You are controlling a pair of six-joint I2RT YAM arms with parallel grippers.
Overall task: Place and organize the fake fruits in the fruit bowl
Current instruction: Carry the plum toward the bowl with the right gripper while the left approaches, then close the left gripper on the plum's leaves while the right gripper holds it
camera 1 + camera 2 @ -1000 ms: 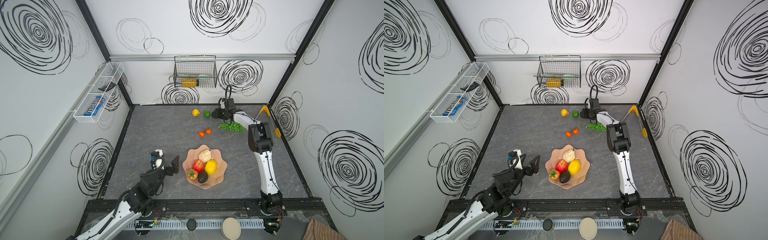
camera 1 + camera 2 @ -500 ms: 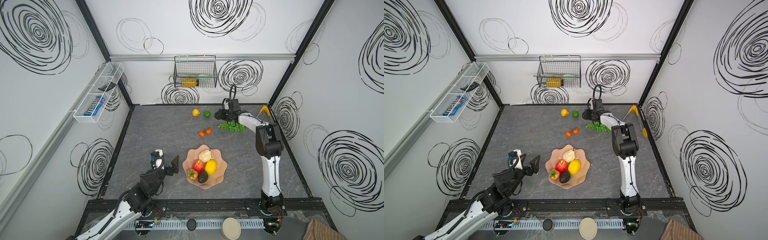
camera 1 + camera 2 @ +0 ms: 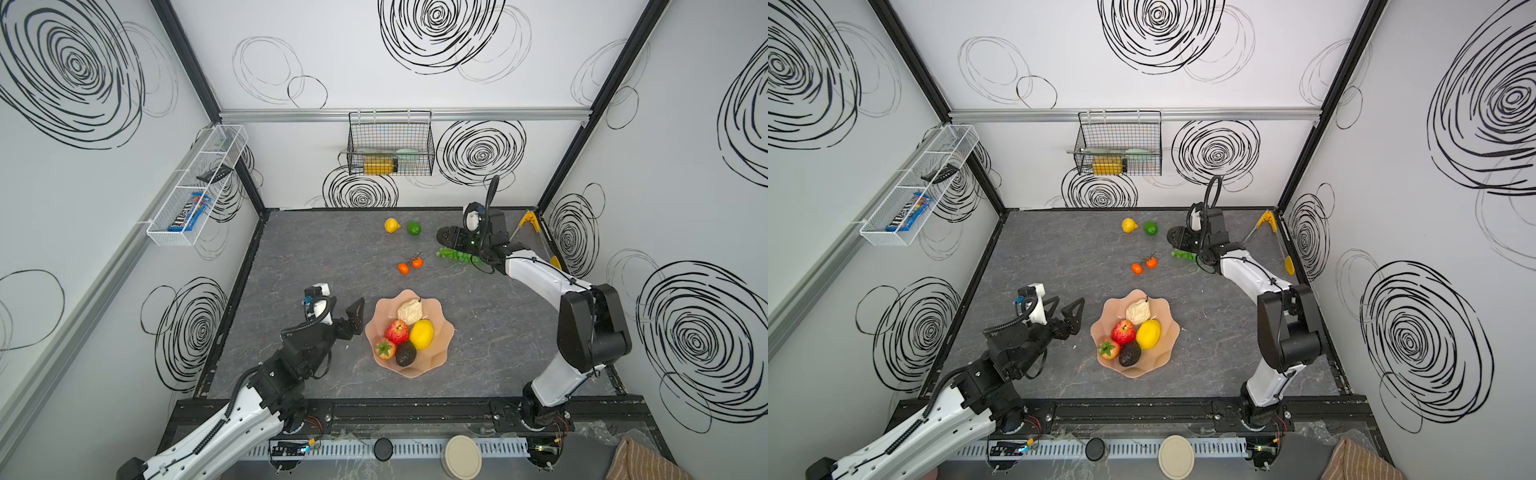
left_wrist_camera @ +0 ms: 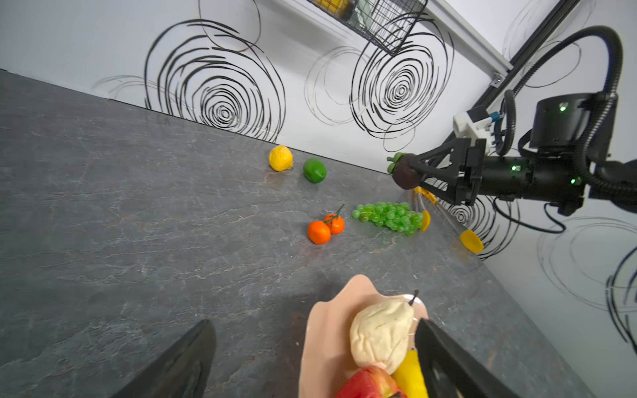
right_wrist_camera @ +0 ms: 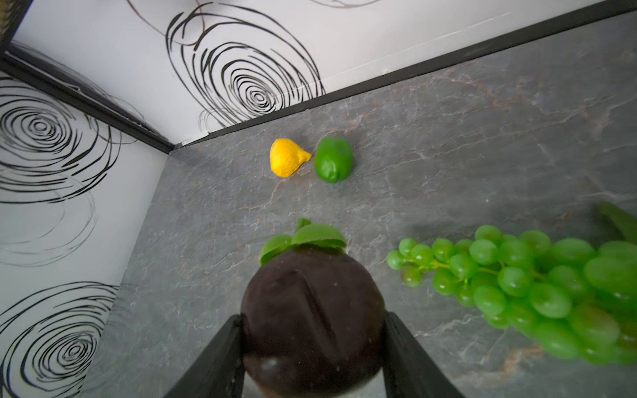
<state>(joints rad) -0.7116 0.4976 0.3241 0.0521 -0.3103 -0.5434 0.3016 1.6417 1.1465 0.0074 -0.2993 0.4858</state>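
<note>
- Right hand (image 5: 312, 330) is clamped on a dark purple-brown round fruit (image 5: 310, 306) with green leaves on top, looks like a mangosteen. One finger sits on each side of it and it's lifted clear of the surface (image 5: 448, 144).
- Left hand (image 3: 1065, 313) is spread wide with nothing in it, parked just beside the fruit bowl (image 3: 1165, 345).
- If I were doing the carry: keep the squeeze steady, since a smooth ball can squirt out. Keep it high over the green grape bunch (image 5: 537, 286) right beside the right hand, and over the two small oranges (image 3: 409, 265) between that hand and the bowl.
- Drop spot: the bare side of the bowl, away from the left hand. Lower it right in before letting go, or it'll probably roll.
- The bowl is peach-pink, shallow, with a wavy petal rim. It's well away from the right hand and already holds a pale pear (image 3: 410, 311), red apple (image 3: 397, 331), lemon (image 3: 421, 333), tomato or persimmon and avocado (image 3: 405, 353).
- Out ahead of the right hand: another lemon (image 5: 287, 157) and a lime (image 5: 333, 163), almost touching.
</note>
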